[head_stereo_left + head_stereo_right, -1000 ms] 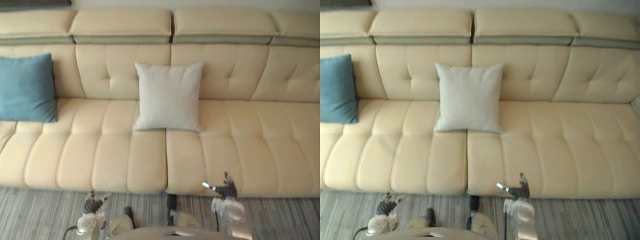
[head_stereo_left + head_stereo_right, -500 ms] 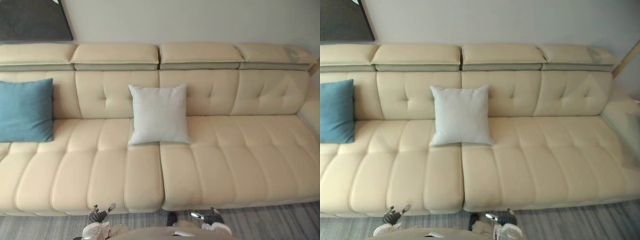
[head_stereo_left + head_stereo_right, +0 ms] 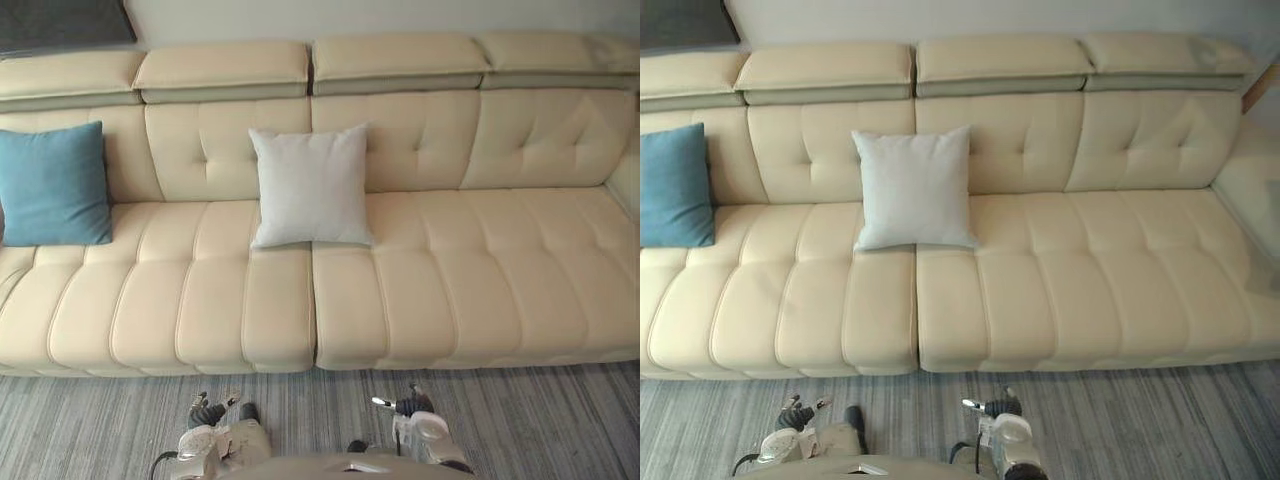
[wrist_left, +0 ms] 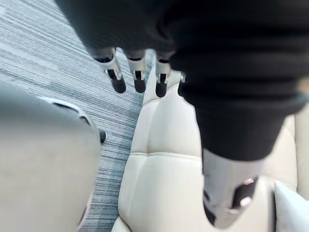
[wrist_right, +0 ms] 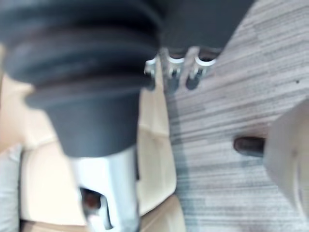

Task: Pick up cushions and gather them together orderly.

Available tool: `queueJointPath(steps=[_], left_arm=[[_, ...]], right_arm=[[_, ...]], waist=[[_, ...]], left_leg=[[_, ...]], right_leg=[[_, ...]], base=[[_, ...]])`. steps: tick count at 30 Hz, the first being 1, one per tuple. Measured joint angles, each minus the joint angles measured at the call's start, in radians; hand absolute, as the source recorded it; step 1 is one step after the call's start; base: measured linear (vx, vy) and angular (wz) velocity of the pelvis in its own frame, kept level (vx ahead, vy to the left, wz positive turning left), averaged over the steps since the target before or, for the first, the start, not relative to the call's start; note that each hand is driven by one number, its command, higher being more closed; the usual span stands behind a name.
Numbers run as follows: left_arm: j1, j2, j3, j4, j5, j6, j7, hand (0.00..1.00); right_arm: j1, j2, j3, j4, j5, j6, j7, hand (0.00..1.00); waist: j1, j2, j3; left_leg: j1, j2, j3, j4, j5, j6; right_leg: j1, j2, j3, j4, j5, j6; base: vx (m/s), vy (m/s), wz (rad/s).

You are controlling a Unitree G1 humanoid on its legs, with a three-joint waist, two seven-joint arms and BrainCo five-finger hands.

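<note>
A white cushion point(image 3: 311, 186) leans upright against the backrest near the middle of a long cream sofa point(image 3: 450, 290). A blue cushion point(image 3: 54, 184) stands at the sofa's far left end, well apart from the white one. My left hand point(image 3: 208, 412) hangs low over the carpet in front of the sofa, fingers relaxed and holding nothing. My right hand point(image 3: 405, 405) is also low over the carpet, open and empty. In the wrist views the left hand's fingers point(image 4: 137, 77) and the right hand's fingers point(image 5: 178, 72) point out straight.
Grey striped carpet point(image 3: 540, 420) runs along the sofa's front. A dark picture point(image 3: 60, 20) hangs on the wall at the upper left. The sofa's right half is bare seat, with an armrest point(image 3: 1260, 200) at the far right.
The camera has drawn back and tilted, so more carpet shows and the sofa sits higher in view. Both hands stay low and empty; the cushions have not moved.
</note>
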Motion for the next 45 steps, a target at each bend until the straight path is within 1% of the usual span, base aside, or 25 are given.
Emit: queueJointPath(steps=[2, 3, 5, 6, 11, 16, 17, 18, 19, 21, 24, 25, 27, 28, 29, 30, 31, 32, 33, 35, 38, 41, 43, 44, 45], left_arm=[[-0.007, 0.002, 0.004, -0.005, 0.001, 0.000, 0.000, 0.00], [-0.003, 0.003, 0.008, -0.004, 0.001, 0.000, 0.000, 0.00], [0.008, 0.000, 0.008, -0.002, 0.002, 0.000, -0.002, 0.00], [0.006, 0.005, 0.012, -0.003, 0.003, 0.001, -0.010, 0.00], [0.010, 0.038, 0.023, 0.003, 0.033, 0.004, -0.014, 0.00], [-0.012, 0.034, 0.025, 0.036, 0.040, 0.011, -0.013, 0.00], [-0.013, 0.032, 0.026, 0.038, 0.040, 0.015, -0.013, 0.00], [-0.013, 0.028, 0.032, 0.041, 0.039, 0.021, -0.013, 0.00], [-0.012, 0.026, 0.031, 0.041, 0.039, 0.023, -0.013, 0.00], [-0.007, 0.027, 0.031, 0.053, 0.039, 0.023, -0.014, 0.00], [-0.014, 0.018, 0.020, 0.060, 0.039, 0.022, -0.015, 0.00], [-0.014, 0.012, 0.017, 0.066, 0.039, 0.022, -0.015, 0.00], [-0.010, 0.011, 0.011, 0.084, 0.039, 0.024, -0.015, 0.00], [-0.017, 0.015, 0.007, 0.082, 0.038, 0.024, -0.016, 0.00], [-0.019, 0.014, 0.009, 0.079, 0.039, 0.024, -0.016, 0.00], [-0.020, 0.007, 0.016, 0.065, 0.039, 0.021, -0.016, 0.00], [-0.020, 0.005, 0.015, 0.062, 0.039, 0.021, -0.017, 0.00], [-0.020, 0.004, 0.011, 0.054, 0.040, 0.022, -0.016, 0.00], [-0.019, 0.003, 0.002, 0.038, 0.039, 0.022, -0.016, 0.00], [-0.014, -0.003, 0.003, 0.017, 0.038, 0.019, -0.015, 0.00], [-0.010, -0.017, 0.006, -0.024, 0.038, 0.014, -0.015, 0.00], [-0.009, -0.026, 0.007, -0.041, 0.039, 0.009, -0.015, 0.00], [-0.005, -0.022, 0.008, -0.038, 0.040, 0.006, -0.015, 0.00], [-0.002, -0.017, 0.011, -0.038, 0.040, 0.006, -0.016, 0.00], [-0.003, -0.001, 0.014, -0.031, 0.040, 0.006, -0.016, 0.00]], right_arm=[[0.006, -0.003, -0.013, 0.001, 0.001, 0.000, -0.008, 0.00], [0.013, -0.006, -0.026, 0.000, 0.001, 0.000, -0.009, 0.00], [0.042, -0.004, -0.026, -0.001, 0.001, -0.001, -0.008, 0.00], [0.046, 0.007, -0.027, -0.001, 0.002, 0.000, -0.007, 0.00], [0.098, 0.048, -0.031, -0.010, 0.021, -0.001, 0.002, 0.00], [0.084, 0.045, -0.025, -0.024, 0.046, -0.001, 0.004, 0.00], [0.069, 0.046, -0.026, -0.023, 0.052, 0.000, 0.003, 0.00], [0.053, 0.047, -0.027, -0.023, 0.059, 0.000, 0.003, 0.00], [0.049, 0.044, -0.029, -0.023, 0.059, 0.000, 0.003, 0.00], [0.042, 0.033, -0.031, -0.001, 0.059, -0.002, 0.002, 0.00], [0.040, 0.013, -0.052, 0.009, 0.060, -0.001, 0.001, 0.00], [0.039, 0.005, -0.070, 0.016, 0.063, -0.002, -0.001, 0.00], [0.023, -0.013, -0.071, 0.034, 0.087, -0.003, -0.004, 0.00], [0.012, -0.020, -0.067, 0.040, 0.098, -0.001, -0.006, 0.00], [0.012, -0.019, -0.068, 0.040, 0.098, -0.001, -0.007, 0.00], [0.012, -0.021, -0.067, 0.038, 0.100, -0.002, -0.012, 0.00], [0.012, -0.022, -0.067, 0.037, 0.100, -0.002, -0.014, 0.00], [0.013, -0.021, -0.066, 0.034, 0.103, -0.003, -0.018, 0.00], [0.012, -0.020, -0.064, 0.032, 0.121, -0.001, -0.022, 0.00], [0.019, -0.019, -0.059, 0.028, 0.129, -0.001, -0.033, 0.00], [0.037, -0.011, -0.049, -0.005, 0.139, 0.000, -0.040, 0.00], [0.039, -0.002, -0.050, -0.004, 0.141, -0.001, -0.042, 0.00], [0.047, 0.011, -0.051, -0.002, 0.161, 0.000, -0.042, 0.00], [0.054, 0.021, -0.053, -0.002, 0.162, 0.000, -0.041, 0.00], [0.072, 0.044, -0.062, -0.004, 0.161, 0.000, -0.039, 0.00]], waist=[[-0.004, -0.005, 0.001], [-0.004, -0.011, 0.005], [-0.010, -0.006, 0.004], [-0.010, -0.015, 0.006], [-0.026, -0.076, -0.028], [-0.034, -0.057, -0.024], [-0.032, -0.051, -0.023], [-0.032, -0.039, -0.017], [-0.034, -0.033, -0.014], [-0.039, -0.027, -0.012], [-0.051, -0.006, -0.012], [-0.050, 0.006, -0.005], [-0.050, 0.026, -0.003], [-0.047, 0.032, 0.008], [-0.045, 0.036, 0.011], [-0.038, 0.043, 0.030], [-0.038, 0.049, 0.033], [-0.040, 0.055, 0.037], [-0.035, 0.051, 0.039], [-0.024, 0.049, 0.041], [-0.006, 0.041, 0.044], [0.020, 0.037, 0.042], [0.030, 0.020, 0.019], [0.032, 0.003, -0.006], [0.027, -0.036, -0.022]], left_leg=[[-0.047, -0.019, -0.063, 0.101, -0.063, 0.008], [-0.047, -0.045, -0.114, 0.208, -0.157, 0.010], [-0.002, -0.071, -0.156, 0.250, -0.284, 0.008], [0.008, -0.086, -0.146, 0.239, -0.306, 0.007], [0.009, -0.131, -0.077, 0.186, -0.325, 0.024], [0.033, -0.114, 0.055, 0.186, -0.328, 0.032], [0.034, -0.084, 0.113, 0.180, -0.309, 0.044], [0.064, -0.048, 0.204, 0.173, -0.287, 0.055], [0.075, -0.039, 0.229, 0.171, -0.287, 0.055], [0.144, -0.021, 0.318, 0.175, -0.286, 0.054], [0.204, -0.013, 0.323, 0.114, -0.287, 0.023], [0.227, -0.011, 0.324, 0.102, -0.298, 0.001], [0.231, 0.022, 0.316, 0.158, -0.313, -0.003], [0.178, 0.086, 0.266, 0.360, -0.306, 0.009], [0.151, 0.108, 0.240, 0.441, -0.292, 0.031], [0.079, 0.150, 0.138, 0.684, -0.283, 0.073], [0.059, 0.147, 0.105, 0.744, -0.303, 0.071], [0.020, 0.129, 0.057, 0.823, -0.334, 0.063], [-0.033, 0.073, 0.010, 0.840, -0.366, 0.056], [-0.092, 0.022, -0.014, 0.794, -0.383, 0.056], [-0.190, -0.075, -0.043, 0.563, -0.382, 0.058], [-0.207, -0.137, -0.103, 0.257, -0.286, 0.065], [-0.198, -0.154, -0.125, 0.247, -0.178, 0.101], [-0.195, -0.166, -0.104, 0.274, -0.185, 0.124], [-0.181, -0.175, -0.058, 0.305, -0.241, 0.141]], right_leg=[[-0.037, -0.007, 0.030, -0.006, 0.029, 0.000], [-0.047, -0.019, 0.067, -0.021, 0.049, 0.003], [-0.052, -0.011, 0.127, -0.049, 0.076, 0.025], [-0.053, -0.015, 0.158, -0.062, 0.085, 0.024], [-0.082, -0.026, 0.212, -0.110, 0.135, -0.004], [-0.152, 0.006, 0.271, -0.087, 0.220, 0.015], [-0.166, 0.023, 0.223, -0.105, 0.244, -0.019], [-0.192, 0.007, 0.064, -0.069, 0.192, -0.091], [-0.199, -0.009, -0.005, -0.045, 0.170, -0.105], [-0.195, -0.074, -0.265, 0.024, 0.144, -0.120], [-0.195, -0.086, -0.368, 0.096, 0.043, -0.129], [-0.208, -0.083, -0.358, 0.138, 0.022, -0.120], [-0.246, -0.042, -0.292, 0.194, -0.023, -0.119], [-0.242, -0.011, -0.247, 0.213, -0.046, -0.127], [-0.234, 0.003, -0.231, 0.218, -0.051, -0.128], [-0.199, 0.039, -0.180, 0.237, -0.076, -0.152], [-0.184, 0.049, -0.170, 0.241, -0.087, -0.161], [-0.162, 0.067, -0.138, 0.245, -0.106, -0.172], [-0.130, 0.083, -0.089, 0.243, -0.127, -0.171], [-0.110, 0.096, -0.042, 0.232, -0.139, -0.168], [-0.071, 0.113, 0.056, 0.198, -0.150, -0.158], [-0.030, 0.120, 0.156, 0.176, -0.185, -0.123], [-0.009, 0.120, 0.228, 0.180, -0.227, -0.103], [-0.010, 0.100, 0.257, 0.197, -0.251, -0.081], [-0.017, 0.069, 0.256, 0.251, -0.264, -0.038]], base=[[-0.19, 0.112, -0.54], [-0.14, 0.155, -0.73], [-0.17, 0.253, -0.87], [-0.14, 0.221, -0.81], [-0.04, 0.122, -0.53], [-0.02, 0.023, -0.91], [-0.01, -0.097, -1.60], [0.02, -0.102, -1.63], [0.08, -0.071, -1.64], [0.16, -0.062, -1.38], [0.18, -0.188, -0.83], [0.15, -0.144, -0.92], [0.16, -0.185, -1.11], [0.20, -0.215, -0.99], [0.31, -0.262, -1.27], [0.23, -0.145, -0.94], [0.26, -0.107, -1.12], [0.20, -0.036, -1.03], [0.22, -0.034, -0.98], [0.25, 0.000, -0.93], [0.30, 0.080, -0.95], [0.38, 0.167, -1.02], [0.54, 0.274, -0.98], [0.68, 0.297, -0.82], [0.58, 0.230, -0.76]])
